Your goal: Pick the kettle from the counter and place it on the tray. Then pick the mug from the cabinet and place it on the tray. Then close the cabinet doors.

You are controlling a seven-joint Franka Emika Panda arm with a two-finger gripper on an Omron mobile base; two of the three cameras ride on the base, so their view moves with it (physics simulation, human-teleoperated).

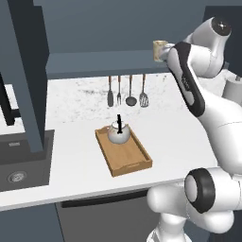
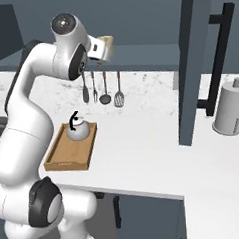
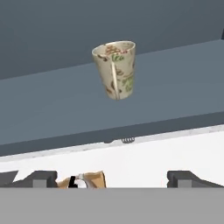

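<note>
A silvery kettle (image 1: 118,133) sits in the wooden tray (image 1: 132,160) on the white tabletop (image 1: 80,160). The patterned mug (image 3: 116,69) stands on the cabinet shelf (image 3: 52,109), ahead of the spread, empty hand (image 3: 111,178).

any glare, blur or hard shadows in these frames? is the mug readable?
Hand view: mug sharp, pattern legible, no glare, shelf flatly lit. Left base view: soft render, faint shadow under the kettle on the tray; mug almost wholly visible beside the arm. Right base view: even light, no glare on the counter.
</note>
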